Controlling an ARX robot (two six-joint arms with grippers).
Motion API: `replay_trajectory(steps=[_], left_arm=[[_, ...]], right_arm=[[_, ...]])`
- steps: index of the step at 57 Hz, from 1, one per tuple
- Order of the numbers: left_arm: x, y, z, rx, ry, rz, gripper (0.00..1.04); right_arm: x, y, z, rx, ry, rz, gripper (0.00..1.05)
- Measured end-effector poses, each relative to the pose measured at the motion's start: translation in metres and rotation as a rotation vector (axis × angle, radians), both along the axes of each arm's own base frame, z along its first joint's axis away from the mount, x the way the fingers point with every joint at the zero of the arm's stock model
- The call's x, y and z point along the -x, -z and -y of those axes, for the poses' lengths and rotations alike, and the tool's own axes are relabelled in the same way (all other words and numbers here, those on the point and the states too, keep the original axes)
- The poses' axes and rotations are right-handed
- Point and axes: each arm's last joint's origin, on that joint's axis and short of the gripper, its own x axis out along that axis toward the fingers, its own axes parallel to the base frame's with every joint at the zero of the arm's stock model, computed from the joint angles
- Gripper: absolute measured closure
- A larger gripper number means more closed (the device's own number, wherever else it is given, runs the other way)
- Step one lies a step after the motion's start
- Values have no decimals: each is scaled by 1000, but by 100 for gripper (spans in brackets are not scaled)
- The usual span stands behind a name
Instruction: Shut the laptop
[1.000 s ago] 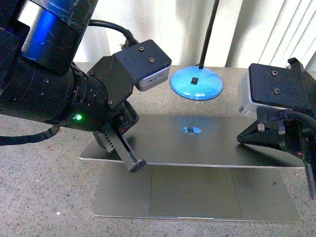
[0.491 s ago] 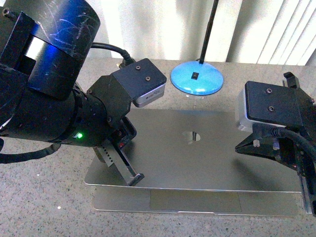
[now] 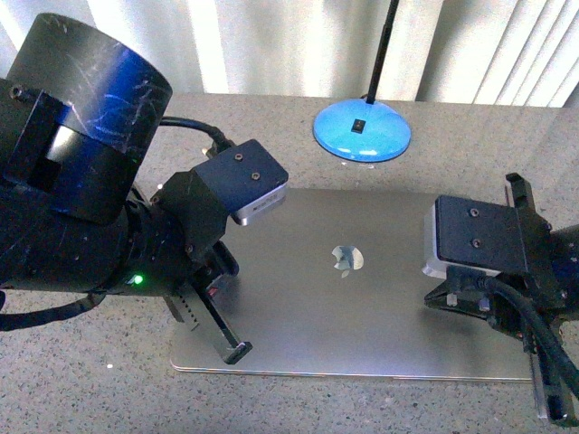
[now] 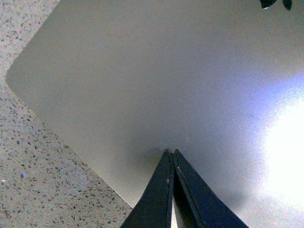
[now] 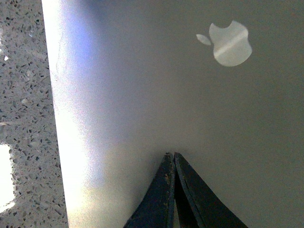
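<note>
Speckled grey stone-look countertop [image 3: 81,389] on the far left, matte and gritty, with the slim silver-grey metal laptop [image 3: 380,316] lying flat on it in the middle of the front view. The black left gripper [image 4: 170,154] has its jaws pressed together into one narrow wedge, nothing held, and the tip sits on the lid toward the left side. The far left corner is rounded; the lid is brushed and smooth with a soft sheen. No keys, trackpad or screen show in any view, only a thin front edge, so I judge the lid down on the base, or very nearly. That makes this the last press of the closing step. The mirror-finish apple logo [image 3: 346,259] is mid-lid. Behind the laptop is a glossy blue domed lamp base [image 3: 362,131] with a thin black stem, well clear of both arms. The black right gripper [image 5: 171,155] is likewise closed to a point and empty, tip on the lid toward the right side, with glare along the near lid edge. Next move, as I read it: a light even push to seat the lid if any gap remains, then lift both tips straight up. Don't drag them, the bare metal would probably scratch.
</note>
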Motion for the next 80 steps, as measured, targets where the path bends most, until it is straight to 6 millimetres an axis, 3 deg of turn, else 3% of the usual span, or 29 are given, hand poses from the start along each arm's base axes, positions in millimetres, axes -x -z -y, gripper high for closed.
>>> replay_trajectory(steps=[23, 29, 33, 38, 42, 45, 53, 55, 58, 61, 69, 75, 80], left_arm=[[0, 2, -19, 121, -124, -28, 101], [-3, -8, -30, 232, -244, -4, 101], [-7, -25, -43, 349, -396, 56, 100], [-12, -48, -53, 508, -557, 106, 89], [-13, -64, -59, 627, -650, 118, 77], [-14, -65, -60, 675, -689, 95, 66], [-10, -56, -55, 705, -715, 31, 40], [-11, -56, -55, 704, -725, 43, 31], [-6, -50, -60, 664, -768, 335, 42], [10, -47, -72, 625, -776, 542, 55], [40, -69, -93, 644, -744, 718, 80], [60, -72, -101, 629, -721, 718, 99], [73, -72, -107, 615, -726, 711, 101]], right_arm=[[-1, 1, 1, -88, 72, -35, 102], [-5, -12, 4, -193, 133, 7, 102], [-10, -25, 7, -244, 220, 67, 102], [-23, -52, 13, -306, 417, 203, 100], [-33, -82, 21, -421, 657, 283, 88], [-36, -94, 26, -526, 772, 248, 75], [-33, -83, 26, -587, 863, 132, 49], [-33, -78, 24, -610, 926, 197, 51], [-22, -76, 28, -672, 1101, 432, 63], [-4, -79, 33, -747, 1152, 555, 75], [30, -98, 42, -804, 1168, 612, 102], [48, -100, 45, -811, 1159, 609, 102], [61, -96, 48, -798, 1167, 597, 102]])
